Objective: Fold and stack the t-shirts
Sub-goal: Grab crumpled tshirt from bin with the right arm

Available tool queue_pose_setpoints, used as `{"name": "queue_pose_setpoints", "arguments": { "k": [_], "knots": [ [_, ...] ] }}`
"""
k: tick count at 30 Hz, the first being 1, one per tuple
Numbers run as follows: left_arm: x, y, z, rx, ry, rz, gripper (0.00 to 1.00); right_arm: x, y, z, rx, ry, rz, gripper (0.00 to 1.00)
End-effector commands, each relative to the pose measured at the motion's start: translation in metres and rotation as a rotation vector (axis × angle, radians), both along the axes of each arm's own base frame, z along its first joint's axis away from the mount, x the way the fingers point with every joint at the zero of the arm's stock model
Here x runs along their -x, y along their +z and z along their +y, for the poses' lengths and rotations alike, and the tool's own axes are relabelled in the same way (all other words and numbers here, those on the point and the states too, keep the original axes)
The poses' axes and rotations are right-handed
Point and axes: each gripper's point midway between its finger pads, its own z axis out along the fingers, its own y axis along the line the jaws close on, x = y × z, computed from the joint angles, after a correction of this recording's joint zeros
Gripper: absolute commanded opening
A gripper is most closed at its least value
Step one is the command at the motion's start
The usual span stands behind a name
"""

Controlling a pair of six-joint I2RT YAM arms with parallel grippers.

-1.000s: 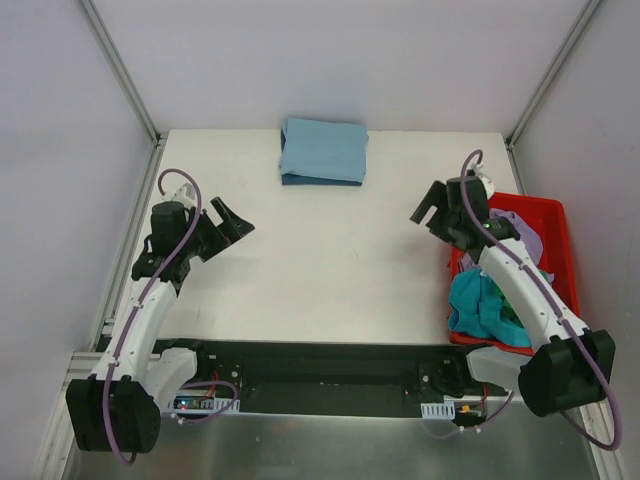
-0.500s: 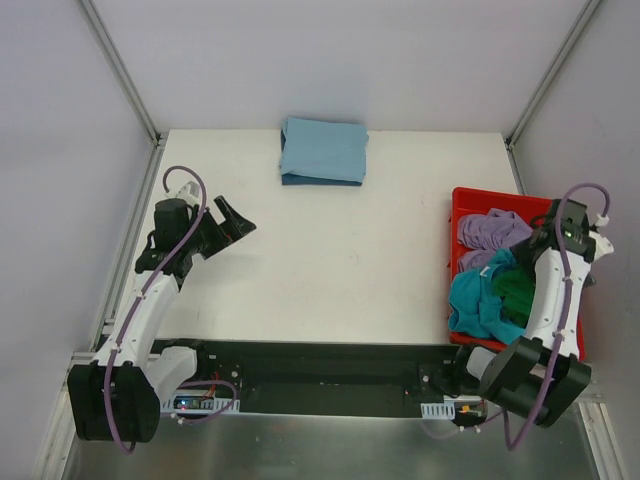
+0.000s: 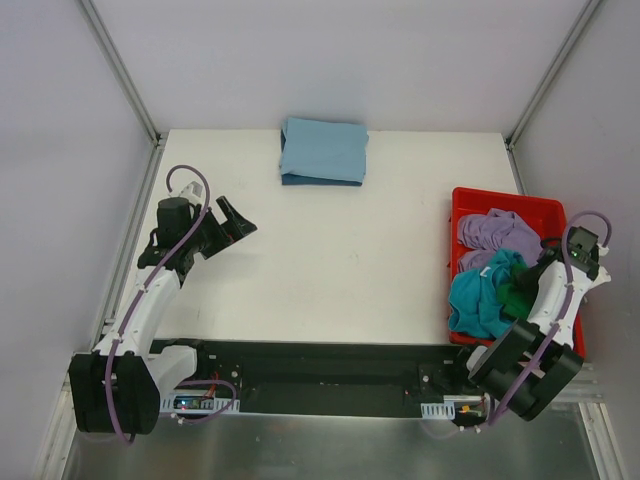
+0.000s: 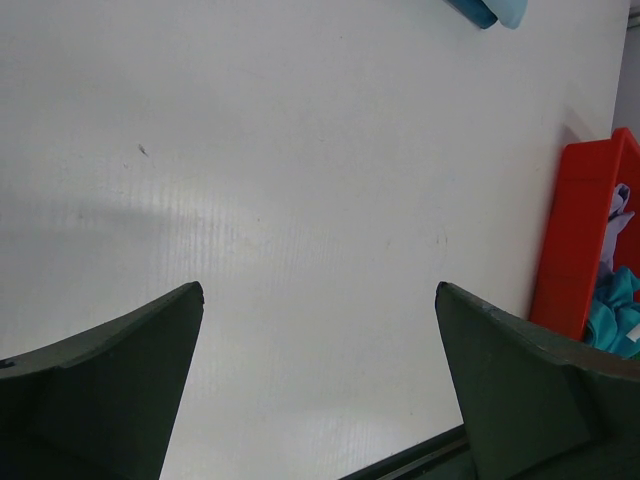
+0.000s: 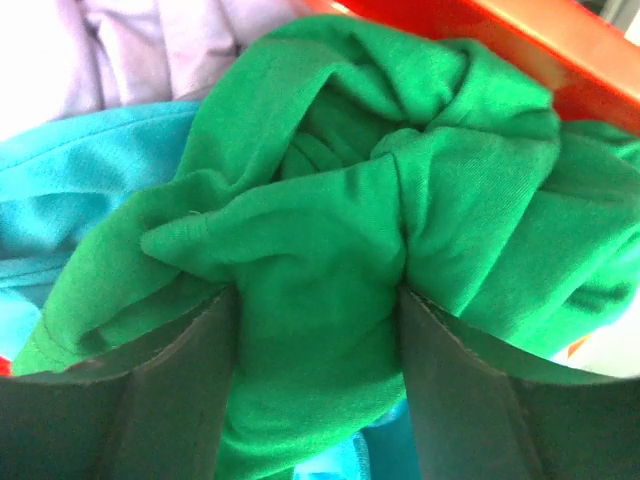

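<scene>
A folded light blue t-shirt lies at the back middle of the table, on top of a darker folded one. The red tub at the right holds crumpled lilac, teal and dark green t-shirts. My right gripper is down in the tub. In the right wrist view its fingers are closing on a fold of the green t-shirt, with teal cloth and lilac cloth beside it. My left gripper is open and empty above the left side of the table.
The tub's rim runs close behind the green shirt. The tub also shows at the right of the left wrist view. Metal frame posts stand at the table's back corners. White walls enclose the table on three sides.
My right arm swung from over the table's right side to the tub and went down onto the green t-shirt. The left arm has barely moved.
</scene>
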Motion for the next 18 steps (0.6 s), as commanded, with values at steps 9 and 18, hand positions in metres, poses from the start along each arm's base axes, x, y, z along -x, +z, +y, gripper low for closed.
{"name": "queue_pose_setpoints", "arguments": {
  "k": [9,18],
  "knots": [
    [-0.006,0.014,-0.007,0.002,-0.042,-0.057,0.99,-0.023,0.047,-0.008,0.108,0.134,-0.166,0.06],
    [-0.003,0.018,-0.008,0.005,-0.051,-0.071,0.99,-0.015,0.125,-0.01,0.225,0.14,-0.238,0.09]
  ]
}}
